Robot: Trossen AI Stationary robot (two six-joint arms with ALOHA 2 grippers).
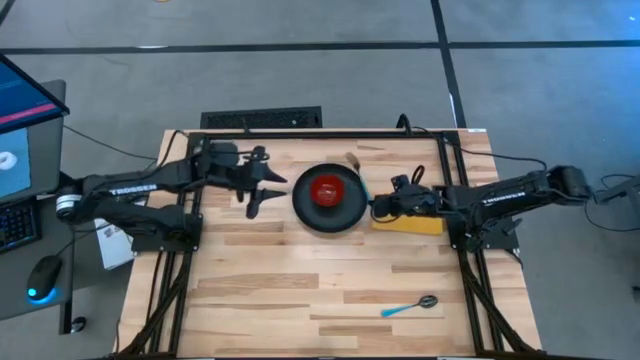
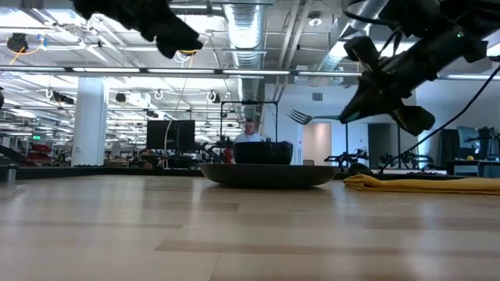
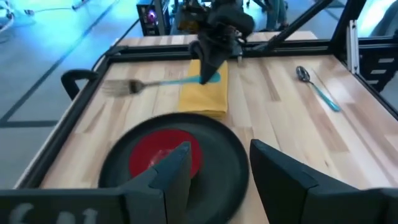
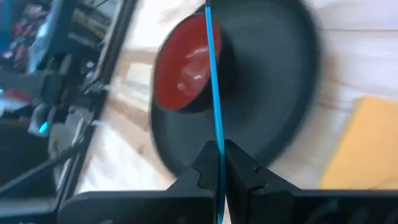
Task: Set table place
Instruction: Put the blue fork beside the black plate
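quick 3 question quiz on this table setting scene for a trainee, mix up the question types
1. True or false: the red bowl sits on the black plate.
2. Which gripper holds the fork: A left gripper, B right gripper?
3. Fill in: the spoon lies on the ____, away from both arms.

Key: 1 true; 2 B, shut on the blue handle above the yellow napkin, while the left is open; 3 table.
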